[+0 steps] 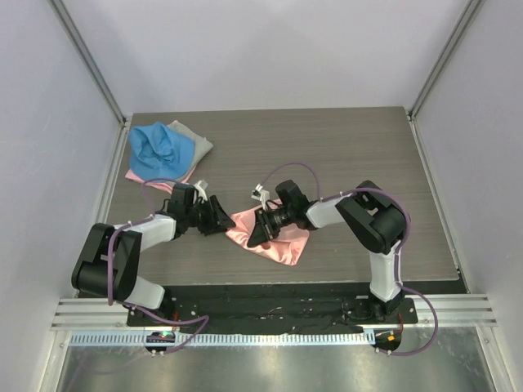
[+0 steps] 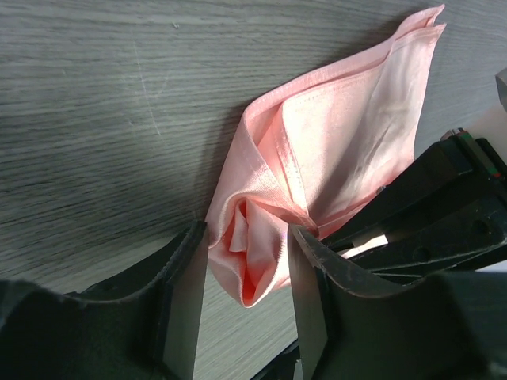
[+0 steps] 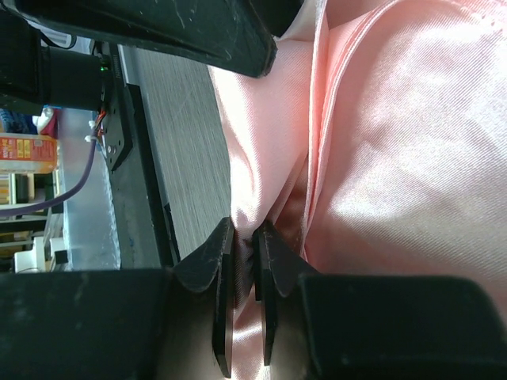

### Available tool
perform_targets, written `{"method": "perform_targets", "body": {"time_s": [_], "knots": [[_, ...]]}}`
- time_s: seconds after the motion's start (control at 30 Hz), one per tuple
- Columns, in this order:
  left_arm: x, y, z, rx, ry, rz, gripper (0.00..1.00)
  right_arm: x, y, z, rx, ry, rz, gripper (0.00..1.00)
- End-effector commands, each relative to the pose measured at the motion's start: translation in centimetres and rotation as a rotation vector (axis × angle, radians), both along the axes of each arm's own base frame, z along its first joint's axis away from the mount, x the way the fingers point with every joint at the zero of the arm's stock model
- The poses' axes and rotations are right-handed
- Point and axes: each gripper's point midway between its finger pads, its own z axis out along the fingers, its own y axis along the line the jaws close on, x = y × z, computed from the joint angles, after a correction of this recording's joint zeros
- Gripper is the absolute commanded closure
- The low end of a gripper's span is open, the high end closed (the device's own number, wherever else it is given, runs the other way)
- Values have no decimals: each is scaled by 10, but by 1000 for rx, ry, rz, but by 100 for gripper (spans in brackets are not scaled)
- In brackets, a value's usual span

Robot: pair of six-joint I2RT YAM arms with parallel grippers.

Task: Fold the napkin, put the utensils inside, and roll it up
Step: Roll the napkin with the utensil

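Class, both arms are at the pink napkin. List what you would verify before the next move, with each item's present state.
1. Right gripper pinches a napkin fold: ok.
2. Left gripper clamped on the bunched end it straddles: not ok, still closing.
3. Napkin folded flat: not ok, it is bunched.
4. Utensils in sight: not ok, none seen.
5. Blue cloth apart from napkin: ok.

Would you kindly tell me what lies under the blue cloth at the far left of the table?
Under the blue cloth, a grey cloth shows past its right edge and a pink cloth past its near edge; anything else beneath is covered.
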Motion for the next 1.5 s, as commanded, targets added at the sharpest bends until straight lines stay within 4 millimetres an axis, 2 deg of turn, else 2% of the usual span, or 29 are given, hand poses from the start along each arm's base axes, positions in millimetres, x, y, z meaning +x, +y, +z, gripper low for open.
{"method": "perform_targets", "body": {"time_s": [0.0,0.3,0.33,0.4,0.43,0.5,0.53,0.57,0.63,0.67,0.73,0.77,0.8,0.87,0.9,0.93,0.97,1.0,1.07,1.13,1.17,1.23,1.47], "knots": [[2,-8,3,-22,-38,-24,56,-11,-32,-55,-196,107,-56,91],[-5,-15,-3,-31,-10,-47,86,3,-36,-59,-230,99,-86,90],[-8,-17,-3,-39,-4,-59,92,7,-36,-56,-228,90,-93,88],[-11,-18,-4,-43,3,-67,97,11,-39,-54,-245,87,-104,84],[-11,-18,-4,-42,5,-67,100,16,-37,-49,-240,71,-108,77],[-13,-17,-5,-33,6,-68,100,18,-40,-44,-261,63,-116,71],[-14,-16,-5,-27,10,-66,100,21,-42,-41,-266,47,-116,61],[-14,-14,-7,-18,12,-57,100,27,-39,-28,-253,13,-119,58],[-15,-13,-9,-12,27,-50,100,26,-44,-21,-281,2,-124,52],[-15,-13,-9,-13,34,-44,100,30,-43,-5,-264,-37,-132,46],[-15,-13,-11,-14,50,-37,100,31,-51,3,-302,-80,-146,40],[-16,-13,-12,-15,63,-29,100,34,-54,17,-298,-126,-162,38],[-16,-13,-13,-13,75,-25,100,30,-58,21,-317,-150,-165,36],[-15,-12,-13,-12,83,-19,100,30,-70,22,-370,-225,-190,33],[-16,-13,-12,-14,87,-18,100,28,-71,37,-360,-283,-198,32],[-16,-13,-12,-13,86,-18,100,23,-78,33,-386,-305,-204,30],[-14,-14,-10,-15,81,-18,100,26,-84,36,-411,-359,-221,29],[-14,-13,-10,-11,86,-15,100,25,-85,44,-407,-403,-231,22],[-12,-13,-8,-11,83,-16,100,25,-93,45,-439,-453,-250,20],[-12,-13,-8,-6,93,-21,100,19,-90,53,-434,-502,-238,19],[-10,-14,-6,-6,88,-23,100,22,-93,54,-461,-536,-259,18],[-10,-14,-6,1,97,-26,100,15,-86,60,-469,-601,-236,17],[-7,-15,-1,2,94,-31,100,12,-92,39,-557,-647,-226,17]]}}
